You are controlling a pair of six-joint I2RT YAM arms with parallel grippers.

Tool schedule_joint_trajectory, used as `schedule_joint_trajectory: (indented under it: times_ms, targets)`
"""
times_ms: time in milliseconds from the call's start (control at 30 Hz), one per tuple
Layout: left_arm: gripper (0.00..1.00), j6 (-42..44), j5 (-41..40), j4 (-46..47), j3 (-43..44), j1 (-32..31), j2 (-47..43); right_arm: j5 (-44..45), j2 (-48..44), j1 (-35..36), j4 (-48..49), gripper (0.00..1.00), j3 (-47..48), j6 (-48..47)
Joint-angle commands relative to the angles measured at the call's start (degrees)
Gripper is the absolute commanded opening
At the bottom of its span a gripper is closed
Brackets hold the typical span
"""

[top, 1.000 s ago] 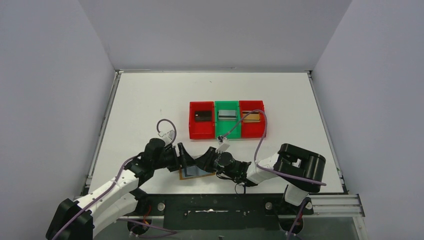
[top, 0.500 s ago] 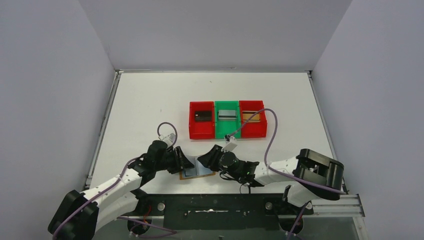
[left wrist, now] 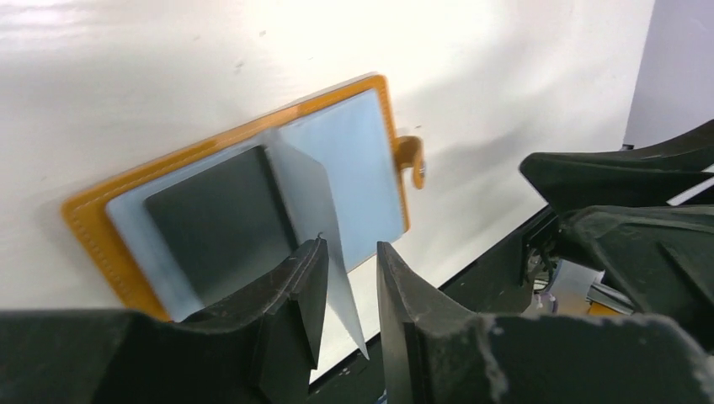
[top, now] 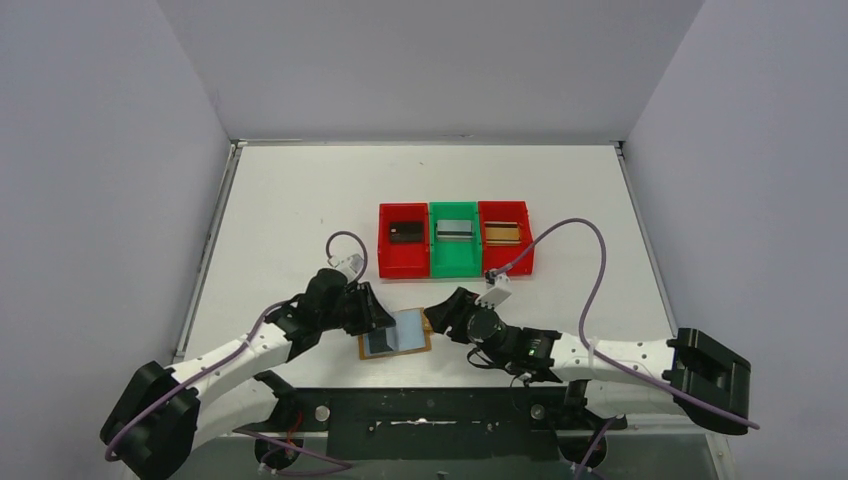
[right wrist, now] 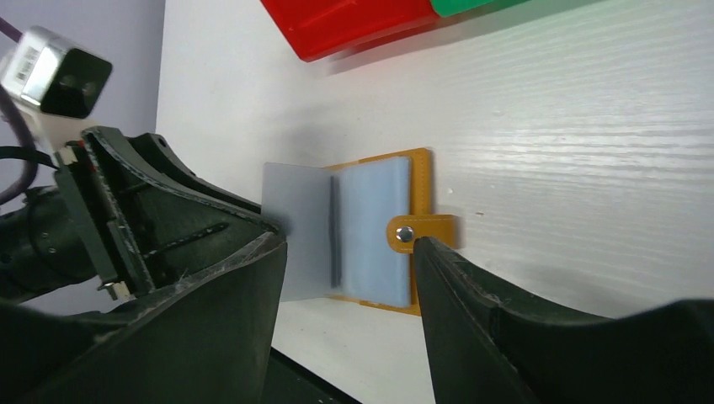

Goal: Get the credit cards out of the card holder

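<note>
The card holder (top: 396, 336) lies open and flat on the white bench (top: 300, 220), between the two grippers; the left gripper (left wrist: 349, 251) sits at its binding side, the right gripper (right wrist: 347, 240) at its opposite edge.

One thin, frosted, translucent sleeve leaf (left wrist: 316, 198) stands up from the holder's spine and runs into the gap between the left gripper's black fingers; those jaws stand a little apart around the leaf, with daylight showing between them, not pinched onto it.

The right gripper's jaws are spread wide and hold nothing; the holder's small snap tab (right wrist: 418, 229), tan with a metal stud, lies just beside one fingertip.

The holder is a tan-mustard rectangle with a stitched border and smooth pale blue-grey inner pockets; a dark grey rectangular panel (left wrist: 219, 223) shows in one pocket, and whether it is a card I cannot tell.

Beyond the holder, farther from the arm bases, stands a row of glossy plastic bins (top: 455, 265), red, green, red, touching side by side; a black card (top: 405, 232) lies in one red bin, a silver-grey card (top: 455, 229) in the green, a gold-brown card (top: 502, 233) in the other red; all three are flat rectangles, well apart from the holder.
</note>
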Motion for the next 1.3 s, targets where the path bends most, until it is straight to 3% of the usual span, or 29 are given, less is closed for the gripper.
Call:
schedule_joint_trajectory:
  times_ms: [0,400,533,833,1067,1133,1267]
  targets:
    - [0.28,1.11,-2.48,1.47,5.56,-3.45,3.07,5.94,-4.76,-0.07,-3.40,0.59,-2.74,0.88]
    - [0.31,-2.22,-5.67,10.41,10.72,-15.15,21.74,8.52,-10.59,-0.05,-7.05,0.69,-6.59,8.01]
    - [0.33,-1.43,-13.21,2.79,13.75,-17.93,15.58,10.24,-11.90,0.21,-12.76,0.70,-6.37,10.97]
    - [0.41,-3.49,-20.39,-1.86,7.21,-17.03,1.95,10.96,-10.11,0.97,-12.07,0.70,-5.49,11.04]
    - [0.41,-4.17,-13.25,2.73,3.88,-16.31,7.38,9.81,-5.47,1.10,-12.48,0.72,-3.14,11.68]
    - [0.41,-4.76,-11.93,6.26,3.28,-16.33,9.66,9.27,-4.61,1.12,-12.95,0.79,-2.95,12.20]
    - [0.39,-4.56,-9.76,10.18,4.52,-16.41,14.33,7.79,-5.00,1.19,-10.30,0.83,-4.35,12.17]
